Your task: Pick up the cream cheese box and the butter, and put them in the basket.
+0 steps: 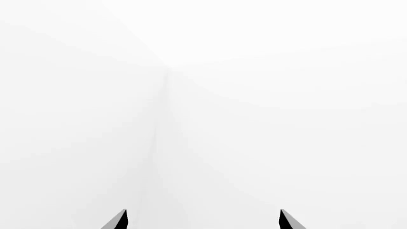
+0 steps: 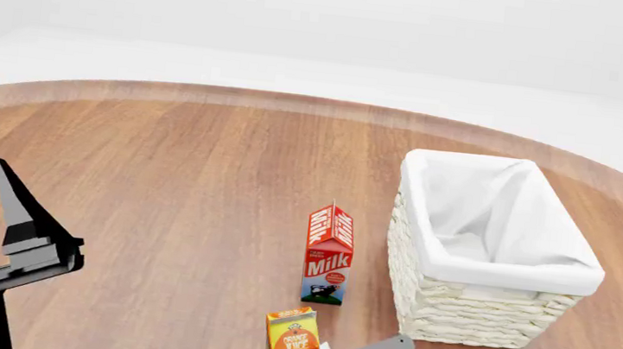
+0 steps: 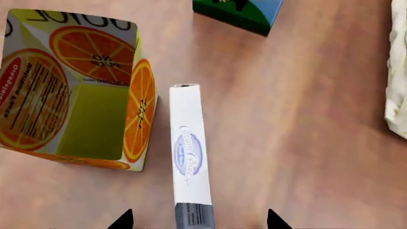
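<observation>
Inside the basket (image 2: 430, 256) only liner shows; both arms' jaws gape, holding nothing

"Milk" on red carton (image 2: 329, 255); "NO PULP" on orange carton (image 3: 76, 90).

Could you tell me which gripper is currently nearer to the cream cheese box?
The right gripper is nearer: it sits directly over the cream cheese box, fingertips either side of it. The left gripper is raised far off at the table's left side, seeing only blank white.
</observation>
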### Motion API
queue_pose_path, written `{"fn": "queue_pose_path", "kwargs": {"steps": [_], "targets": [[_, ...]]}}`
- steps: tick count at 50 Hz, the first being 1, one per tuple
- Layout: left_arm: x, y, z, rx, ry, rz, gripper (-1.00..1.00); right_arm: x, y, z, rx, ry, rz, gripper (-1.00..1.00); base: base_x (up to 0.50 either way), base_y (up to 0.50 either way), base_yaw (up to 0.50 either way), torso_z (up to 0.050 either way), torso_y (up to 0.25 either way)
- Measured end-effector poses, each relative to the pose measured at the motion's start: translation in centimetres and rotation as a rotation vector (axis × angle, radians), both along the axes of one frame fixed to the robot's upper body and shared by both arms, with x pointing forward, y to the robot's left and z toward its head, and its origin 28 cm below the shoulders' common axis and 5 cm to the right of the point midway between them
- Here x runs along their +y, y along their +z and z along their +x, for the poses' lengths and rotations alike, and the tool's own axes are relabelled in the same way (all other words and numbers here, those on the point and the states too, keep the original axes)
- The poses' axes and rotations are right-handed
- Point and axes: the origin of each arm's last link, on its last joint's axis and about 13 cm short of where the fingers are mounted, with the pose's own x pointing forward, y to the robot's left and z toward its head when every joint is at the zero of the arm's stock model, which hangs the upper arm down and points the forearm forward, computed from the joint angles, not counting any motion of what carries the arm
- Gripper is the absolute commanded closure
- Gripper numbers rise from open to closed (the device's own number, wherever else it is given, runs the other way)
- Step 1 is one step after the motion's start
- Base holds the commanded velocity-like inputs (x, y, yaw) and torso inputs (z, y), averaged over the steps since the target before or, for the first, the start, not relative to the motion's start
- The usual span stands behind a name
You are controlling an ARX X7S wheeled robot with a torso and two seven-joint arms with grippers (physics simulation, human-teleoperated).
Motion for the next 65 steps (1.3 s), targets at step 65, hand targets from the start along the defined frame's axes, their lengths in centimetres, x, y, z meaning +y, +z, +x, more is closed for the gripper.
{"fn": "queue_pose_path", "kwargs": {"steps": [65], "targets": [[0.0,-0.1,-0.1,0.011,-0.002,0.001,-1.0,-1.1,10.0,-3.5,-0.561,-0.011,-0.105,1.0,0.0,0.0,0.0,0.0,0.0]]}}
